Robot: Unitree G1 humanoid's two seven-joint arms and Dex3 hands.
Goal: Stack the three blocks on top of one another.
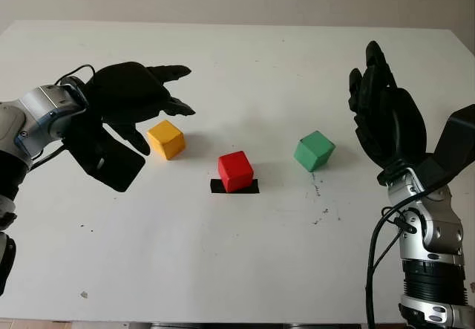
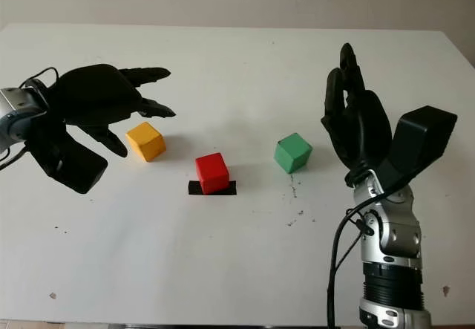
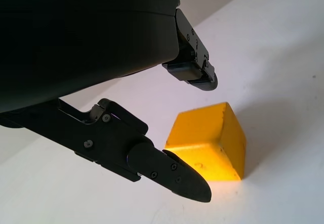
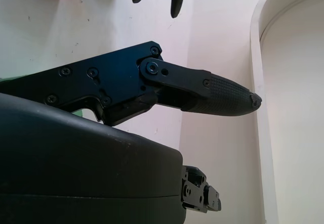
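Bench (image 1: 237, 269) first: a white surface carrying all three blocks, each standing alone and well apart from the others, so no stacking is done yet. Next in size, the left hand (image 1: 130, 95) hovers just beside the yellow block, on the block's far left side, its fingers (image 3: 172, 176) extended and uncurled, holding nothing; in the left wrist view one fingertip sits close against the block's near face, though I cannot tell whether it touches. The right hand (image 1: 382, 117) is raised at the right of the bench, to the right of the green block and apart from it, open and empty.

Then the blocks. The yellow block (image 1: 166, 139) lies on the left, the red block (image 1: 235, 171) in the middle on a strip of black tape (image 1: 252, 187), and the green block (image 1: 314, 151) on the right.

Judging from this, the task is at its start: a first grasp of the yellow block looks imminent, and both placements on a base block remain.
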